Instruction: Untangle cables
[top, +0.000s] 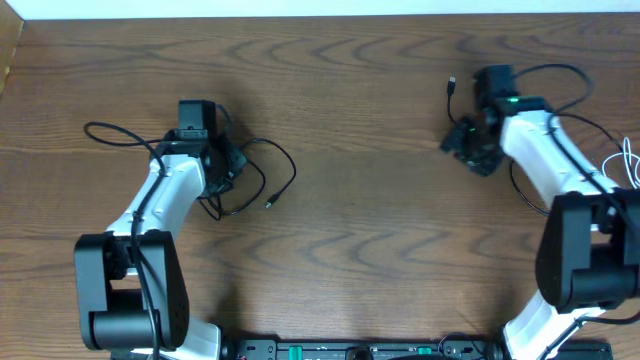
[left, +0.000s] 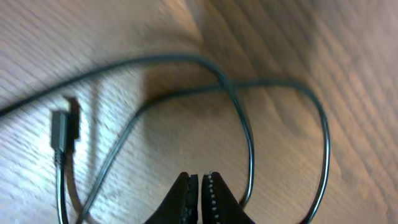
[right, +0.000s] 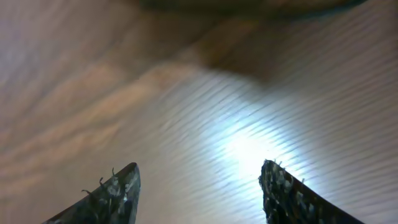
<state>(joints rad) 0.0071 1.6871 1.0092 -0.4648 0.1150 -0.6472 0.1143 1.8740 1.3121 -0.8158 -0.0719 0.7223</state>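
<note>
The black cable (top: 283, 170) lies in loose crossing loops on the wooden table at left of centre, with one small plug end (top: 268, 204) pointing down. In the left wrist view its loops (left: 249, 134) cross just ahead of my fingers, and a plug (left: 60, 130) lies at the left. My left gripper (top: 233, 163) (left: 200, 186) is shut with nothing visible between the jaws, at the near edge of the loop. The white cable (top: 630, 160) lies at the far right edge, partly hidden by the right arm. My right gripper (top: 460, 140) (right: 199, 180) is open and empty over bare wood.
Thicker black arm wires arc out at the far left (top: 105, 132) and upper right (top: 560, 72). A short black lead with a plug tip (top: 452, 82) sticks up beside the right wrist. The two arm bases stand at the front left and front right.
</note>
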